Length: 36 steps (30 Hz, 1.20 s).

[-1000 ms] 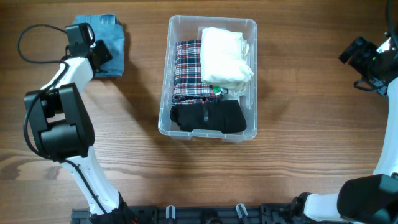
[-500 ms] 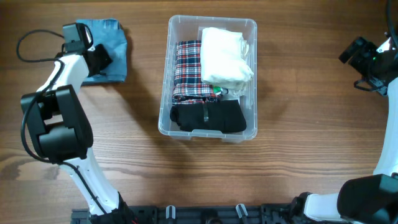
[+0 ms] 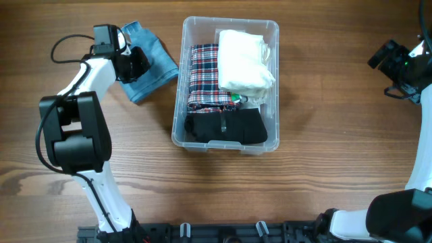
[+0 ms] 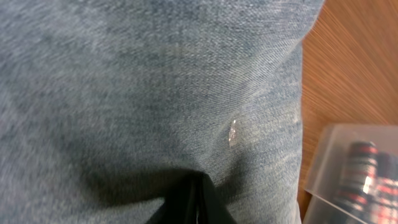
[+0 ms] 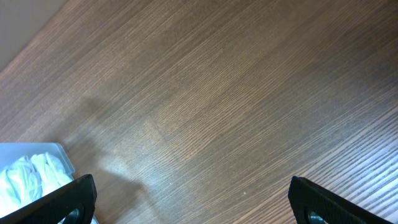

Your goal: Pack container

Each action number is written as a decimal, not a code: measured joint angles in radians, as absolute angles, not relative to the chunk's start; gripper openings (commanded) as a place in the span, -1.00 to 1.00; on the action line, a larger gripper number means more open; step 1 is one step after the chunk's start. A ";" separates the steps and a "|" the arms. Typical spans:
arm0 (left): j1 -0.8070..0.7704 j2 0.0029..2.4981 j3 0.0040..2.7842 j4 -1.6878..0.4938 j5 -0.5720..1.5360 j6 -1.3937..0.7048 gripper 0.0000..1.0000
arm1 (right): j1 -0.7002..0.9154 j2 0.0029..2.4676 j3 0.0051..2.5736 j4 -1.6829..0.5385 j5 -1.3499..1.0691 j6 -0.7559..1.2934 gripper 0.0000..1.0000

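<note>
Sitting mid-table, large clear plastic rectangular container [image 3: 229, 23] holds red plaid cloth [image 3: 202, 74], white cloth [image 3: 244, 61] and black cloth [image 3: 226, 127]. Folded blue denim garment [image 3: 156, 62] lies just left of its rim, with left gripper [image 3: 133, 64] clamped on it. Suggest: raise denim above container wall before crossing, lower over plaid, then release. Right gripper [image 5: 189, 205] is well right of container, jaws apart, empty.

Wooden table [image 3: 324, 169], clear container [image 3: 229, 22] on its middle, blue denim cloth [image 3: 158, 67] just beside it
</note>
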State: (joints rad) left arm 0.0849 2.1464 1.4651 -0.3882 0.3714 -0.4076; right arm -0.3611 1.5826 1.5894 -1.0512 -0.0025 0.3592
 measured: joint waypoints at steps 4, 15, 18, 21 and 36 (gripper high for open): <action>0.115 2.116 1.454 -0.403 0.396 -0.411 -0.92 | -0.361 1.583 1.589 -1.051 -0.002 0.359 1.00; 0.279 1.987 1.448 -0.577 0.399 -0.419 0.69 | -0.361 1.583 1.589 -1.051 -0.002 0.359 1.00; 0.309 1.987 1.445 -0.584 0.400 -0.427 0.71 | -0.361 1.583 1.589 -1.051 -0.002 0.359 0.99; 0.320 1.987 1.436 -0.576 0.413 -0.426 0.73 | -0.361 1.583 1.589 -1.051 -0.002 0.359 0.99; 0.323 2.096 1.389 -0.411 0.590 -0.429 0.61 | -0.361 1.583 1.589 -1.051 -0.002 0.359 1.00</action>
